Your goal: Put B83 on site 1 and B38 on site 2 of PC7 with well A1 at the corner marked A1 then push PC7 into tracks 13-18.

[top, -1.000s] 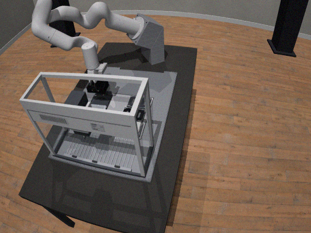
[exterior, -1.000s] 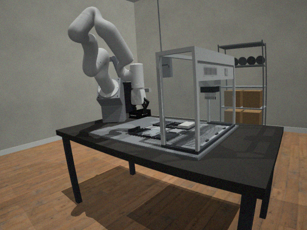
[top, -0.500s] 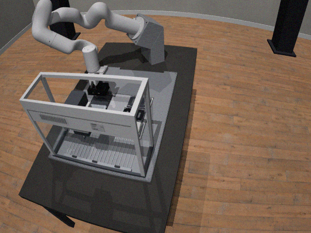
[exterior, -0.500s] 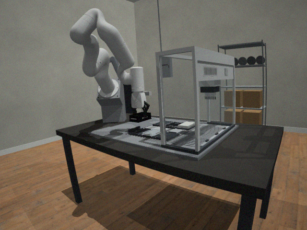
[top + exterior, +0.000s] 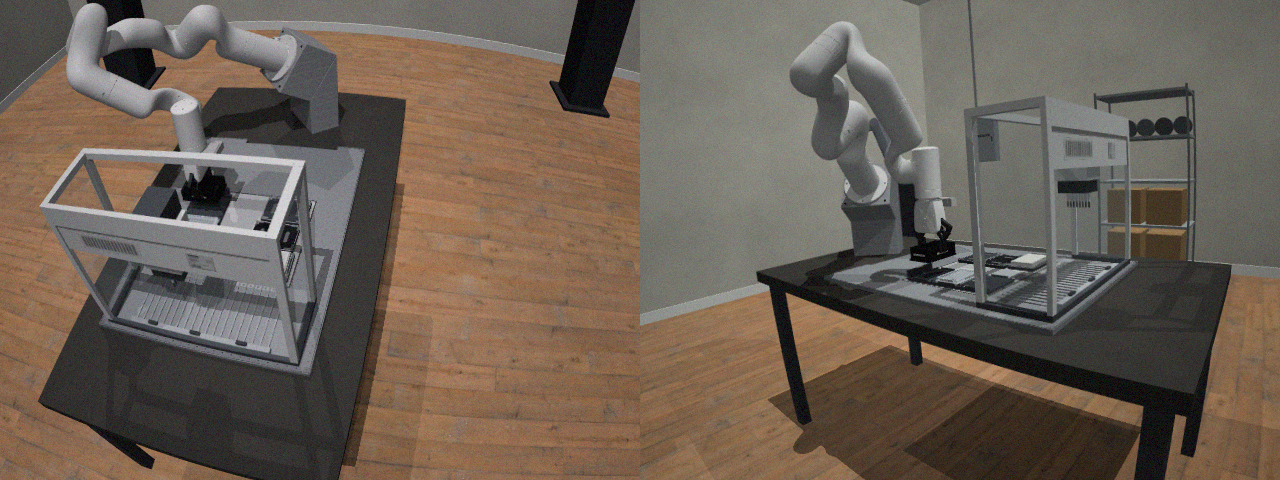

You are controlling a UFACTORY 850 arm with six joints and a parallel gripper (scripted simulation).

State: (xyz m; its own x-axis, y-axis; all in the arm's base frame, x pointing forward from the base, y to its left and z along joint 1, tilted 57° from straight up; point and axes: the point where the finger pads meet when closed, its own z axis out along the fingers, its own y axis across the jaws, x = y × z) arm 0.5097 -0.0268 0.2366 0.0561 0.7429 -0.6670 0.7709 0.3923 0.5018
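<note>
Loading step: the empty tool (image 5: 933,238) comes down over a dark block, probably B83 (image 5: 932,250), beside carrier PC7 (image 5: 950,275) on the tabletop (image 5: 1105,310). Next: grip it and lower it flat into site 1, A1 corner matched.

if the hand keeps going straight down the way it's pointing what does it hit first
The hand points down, holding nothing. Below it lies a dark block, so the fingers would likely meet that first; exact alignment is unclear.
</note>
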